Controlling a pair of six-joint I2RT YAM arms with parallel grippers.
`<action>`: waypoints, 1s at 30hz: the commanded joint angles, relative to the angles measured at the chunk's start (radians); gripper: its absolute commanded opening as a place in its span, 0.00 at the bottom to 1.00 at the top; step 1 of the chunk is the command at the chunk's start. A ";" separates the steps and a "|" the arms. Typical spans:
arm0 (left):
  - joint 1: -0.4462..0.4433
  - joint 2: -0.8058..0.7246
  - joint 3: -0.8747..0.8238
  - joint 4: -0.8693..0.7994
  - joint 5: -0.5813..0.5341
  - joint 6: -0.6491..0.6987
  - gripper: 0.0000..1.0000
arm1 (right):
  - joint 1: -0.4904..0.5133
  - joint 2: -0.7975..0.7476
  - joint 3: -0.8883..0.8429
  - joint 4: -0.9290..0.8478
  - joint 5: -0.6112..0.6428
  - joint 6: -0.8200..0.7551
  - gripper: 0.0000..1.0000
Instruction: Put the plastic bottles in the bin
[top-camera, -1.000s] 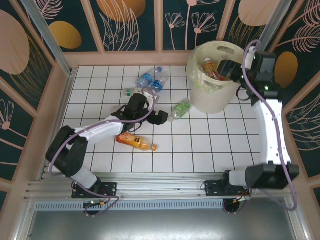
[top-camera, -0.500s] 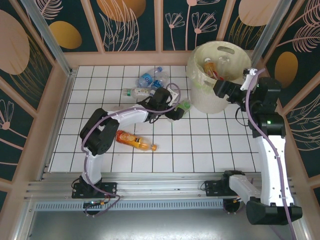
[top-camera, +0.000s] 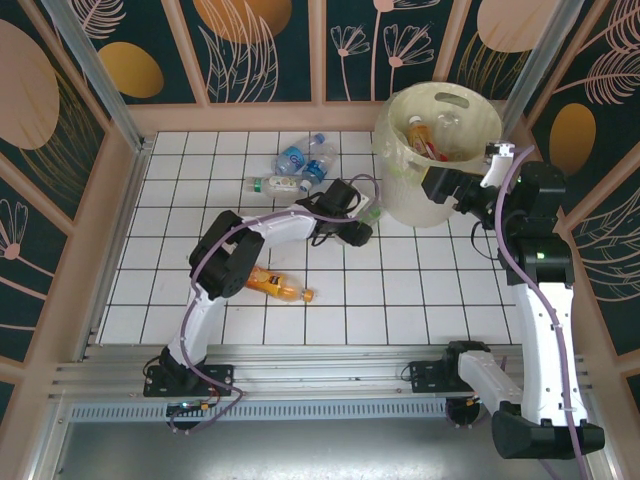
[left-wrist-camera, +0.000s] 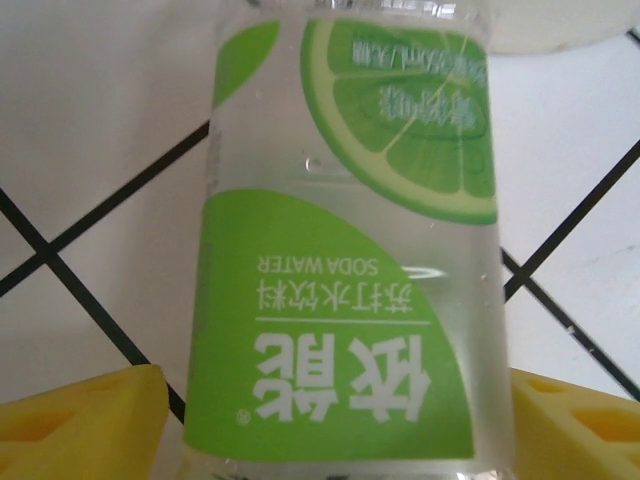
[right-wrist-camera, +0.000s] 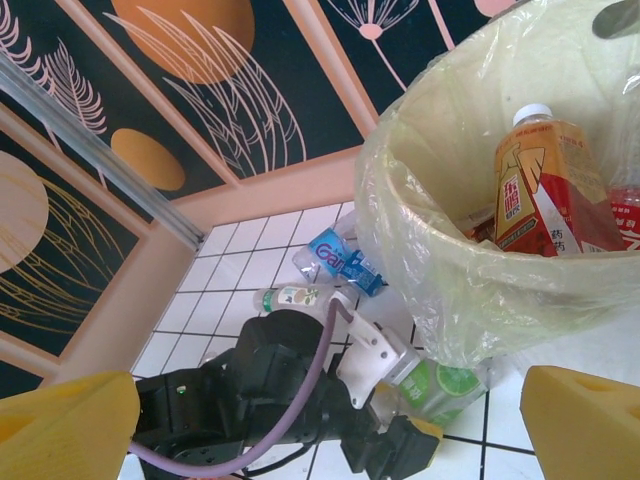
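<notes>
Left jaws straddle lime-label bottle (left-wrist-camera: 350, 300) lying diagonal to tiles (left-wrist-camera: 100, 150), grip unclear; right jaws gape empty.

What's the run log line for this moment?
left fingers astride green-label bottle, grip unconfirmed | right fingers open, empty, near bin | orange bottle lying on table

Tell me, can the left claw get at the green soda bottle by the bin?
Probably yes: the green soda bottle lies flat on the tiles between the yellow pads of the left claw, nothing over it; the bin stands close beside.
</notes>
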 joint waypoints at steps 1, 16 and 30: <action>-0.005 0.027 0.040 -0.053 0.028 0.016 0.73 | 0.005 -0.016 0.006 0.022 -0.020 0.017 0.99; -0.005 -0.248 -0.176 0.135 0.200 -0.150 0.52 | 0.007 -0.042 -0.104 0.102 -0.021 0.134 0.99; -0.015 -0.593 -0.555 0.634 0.316 -0.491 0.53 | 0.306 0.018 -0.342 0.412 0.197 0.424 0.99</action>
